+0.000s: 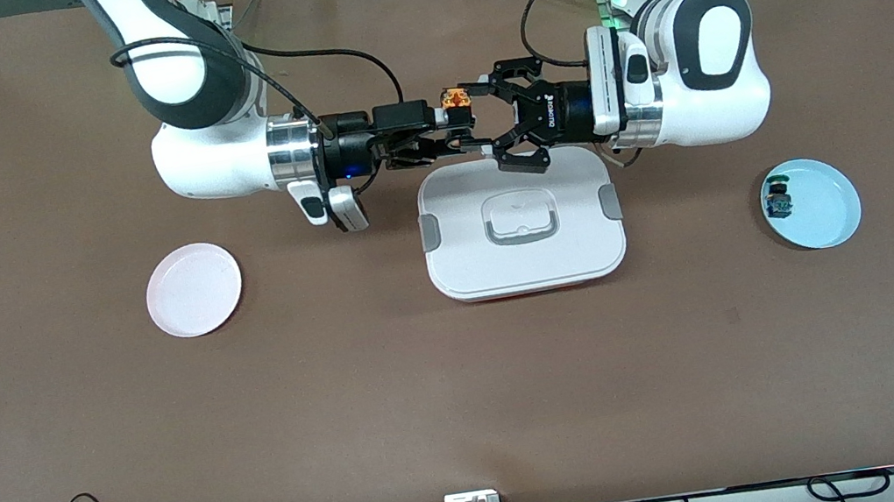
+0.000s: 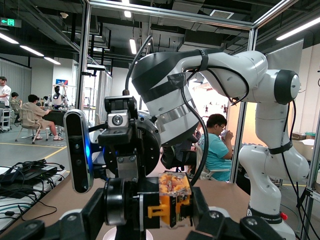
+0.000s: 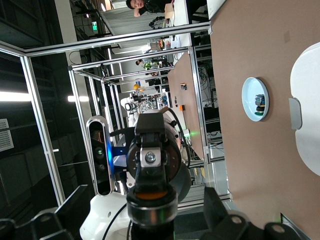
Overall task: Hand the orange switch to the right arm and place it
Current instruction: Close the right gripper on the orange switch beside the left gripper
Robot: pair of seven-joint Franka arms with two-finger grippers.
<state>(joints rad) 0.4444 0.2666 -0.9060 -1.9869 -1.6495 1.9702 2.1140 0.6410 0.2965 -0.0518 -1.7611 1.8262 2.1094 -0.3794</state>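
Orange-capped, black-bodied, the small push-button orange switch (image 1: 457, 102) hangs in the air between my two hands, above the table just past the edge of the white lidded plastic box (image 1: 521, 226). My left gripper (image 1: 492, 122), the spidery black claw, is clamped on the switch; my right gripper (image 1: 454, 130), the straight black two-finger one, has its jaws spread wide with the switch at its fingertips, not yet pinched.

I judge this the handover itself: the switch is presented, but the receiving grip is not made. Next, my right fingers must close squarely on the body while my left hand holds firm, and only then may the claw let go. After that comes the placing, I guess on the empty pale pink round plate (image 1: 194, 290) toward the right arm's end.

From the front, both hands and their meeting point are plain. My left wrist view shows the switch (image 2: 170, 198) close up, orange cap and yellow-orange parts held between dark fingers. My right wrist view shows its round end face-on, plus the light blue plate (image 3: 255, 99) carrying another small switch.
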